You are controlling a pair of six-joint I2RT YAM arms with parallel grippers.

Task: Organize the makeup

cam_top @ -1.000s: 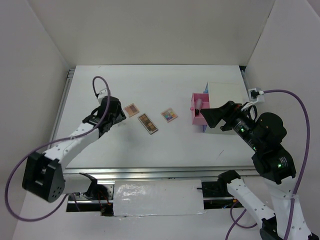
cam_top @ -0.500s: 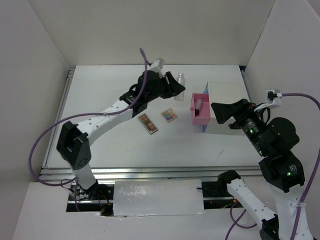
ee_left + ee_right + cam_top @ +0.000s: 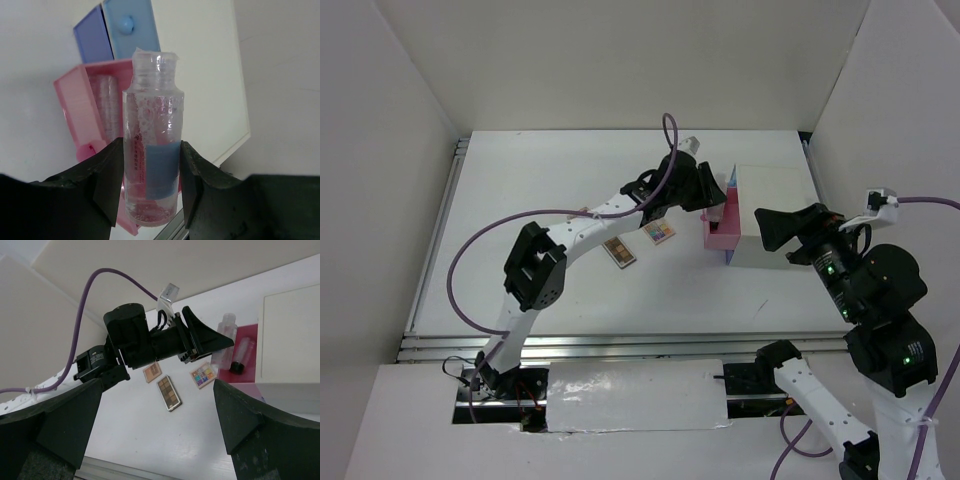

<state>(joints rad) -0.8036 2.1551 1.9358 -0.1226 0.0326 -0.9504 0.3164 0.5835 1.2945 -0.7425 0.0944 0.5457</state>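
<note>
- Three palettes lie flat on the table, left of the box: a small one (image 3: 152,372), a long one (image 3: 169,393) and a square, colourful one (image 3: 202,375). All are apart from each other and from both grippers.
- The left gripper (image 3: 712,195) reaches across them to the pink drawer (image 3: 720,238). It is clamped on a clear bottle (image 3: 152,115).
- The bottle's lower half sits between the two fingers (image 3: 107,175), which press on either side of its blue label. Its neck sticks out past the fingertips.
- From the right wrist, the bottle hangs at the left edge of the open drawer. Whether it touches the drawer cannot be told.
- A black-capped bottle (image 3: 239,357) lies inside the drawer, on its side.
- The drawer is pulled out of the white box (image 3: 775,200). A blue drawer (image 3: 132,30) next to it is shut.
- The right gripper (image 3: 765,230) hovers at the box's right side, pointing at the drawer. Its jaws are spread wide and hold nothing.
</note>
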